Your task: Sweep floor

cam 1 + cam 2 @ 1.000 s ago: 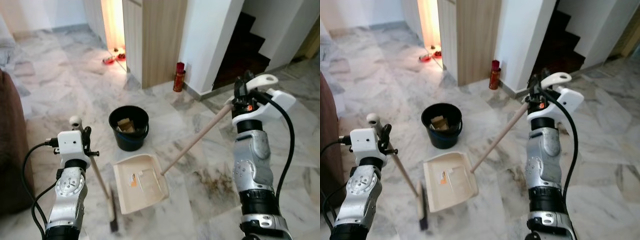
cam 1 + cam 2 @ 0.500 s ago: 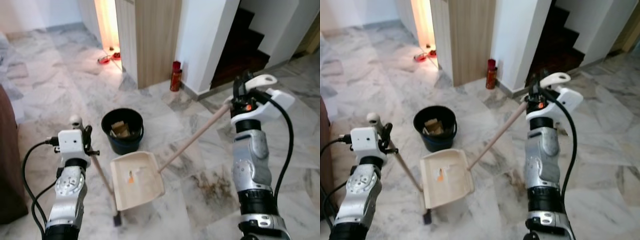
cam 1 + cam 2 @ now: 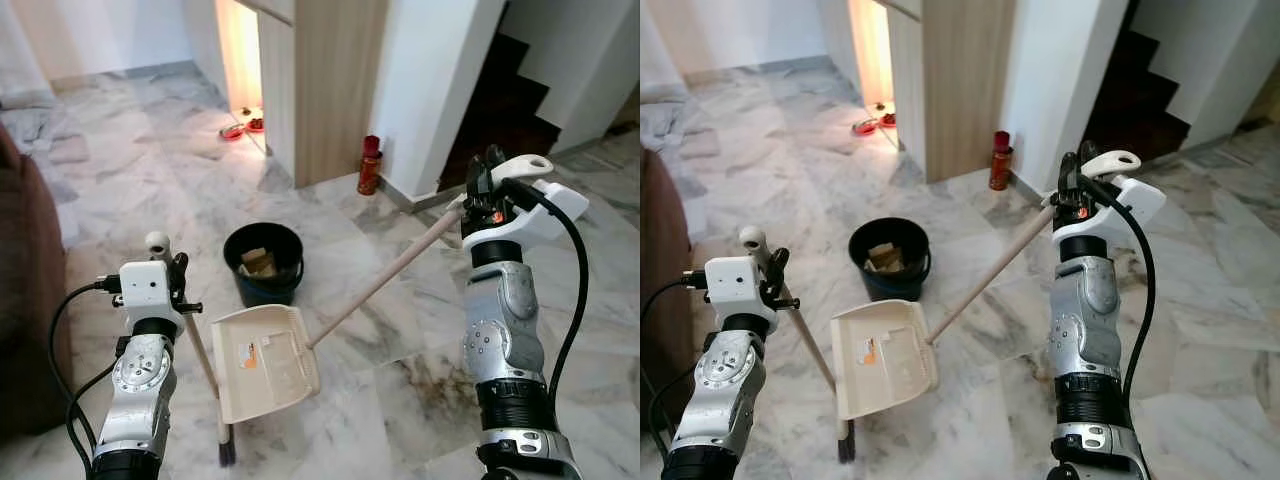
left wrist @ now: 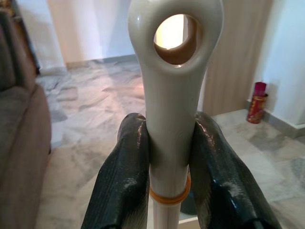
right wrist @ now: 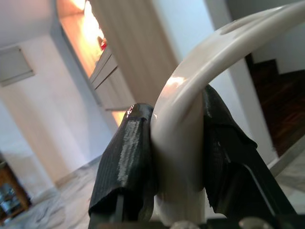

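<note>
A cream dustpan [image 3: 262, 362] hangs just above the marble floor, its long pale handle [image 3: 385, 277] rising to my right gripper [image 3: 480, 190], which is shut on the handle's curved top end [image 5: 190, 119]. My left gripper [image 3: 172, 282] is shut on the cream top of the broom handle [image 4: 174, 105]. The broom's stick [image 3: 203, 365] slants down to dark bristles [image 3: 226, 452] just below the dustpan's near left corner. A black bucket [image 3: 263, 262] holding cardboard scraps stands right behind the dustpan.
A brown stain [image 3: 425, 365] marks the floor right of the dustpan. A red can [image 3: 369, 165] stands at the foot of the white wall. A wooden cabinet [image 3: 325, 90] is behind, a dark stairway [image 3: 510, 90] at right, a brown sofa [image 3: 25, 320] at left.
The camera has shifted, so the whole scene sits a little differently. The dustpan now hangs slightly closer to the broom. Both grips are unchanged.
</note>
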You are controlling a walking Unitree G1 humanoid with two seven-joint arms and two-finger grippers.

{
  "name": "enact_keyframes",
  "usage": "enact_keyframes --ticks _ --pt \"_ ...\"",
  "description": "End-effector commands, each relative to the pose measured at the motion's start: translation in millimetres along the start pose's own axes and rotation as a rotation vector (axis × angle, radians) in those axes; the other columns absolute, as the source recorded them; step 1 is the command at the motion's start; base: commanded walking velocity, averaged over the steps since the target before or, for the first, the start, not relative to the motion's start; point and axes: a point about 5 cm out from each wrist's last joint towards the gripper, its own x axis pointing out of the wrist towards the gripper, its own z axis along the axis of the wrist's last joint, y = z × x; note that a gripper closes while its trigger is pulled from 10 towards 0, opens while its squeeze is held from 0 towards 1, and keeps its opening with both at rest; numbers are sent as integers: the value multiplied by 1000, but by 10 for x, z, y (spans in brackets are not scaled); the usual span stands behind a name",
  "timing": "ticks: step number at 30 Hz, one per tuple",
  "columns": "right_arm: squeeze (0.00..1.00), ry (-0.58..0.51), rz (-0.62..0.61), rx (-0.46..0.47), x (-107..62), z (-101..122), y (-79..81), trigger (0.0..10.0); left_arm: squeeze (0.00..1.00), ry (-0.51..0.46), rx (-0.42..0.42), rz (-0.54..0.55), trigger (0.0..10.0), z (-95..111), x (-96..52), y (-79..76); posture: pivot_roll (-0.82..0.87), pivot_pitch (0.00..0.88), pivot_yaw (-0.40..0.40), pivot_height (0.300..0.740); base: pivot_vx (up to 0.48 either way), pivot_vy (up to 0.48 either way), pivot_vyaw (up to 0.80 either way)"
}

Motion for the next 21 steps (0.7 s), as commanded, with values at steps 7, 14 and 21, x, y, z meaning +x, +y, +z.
enact_keyframes --ticks 7,14,21 --pt "0 -28 2 40 40 62 55 10000 0 -37 6 3 10000 85 27 31 61 0 -21 740 0 453 -422" --pt "0 -30 -1 43 42 62 56 10000 0 -36 8 5 10000 85 27 32 62 0 -23 740 0 469 0" --pt "0 -26 -10 42 46 62 47 10000 0 -38 10 10 10000 88 26 34 64 0 -25 740 0 471 0"
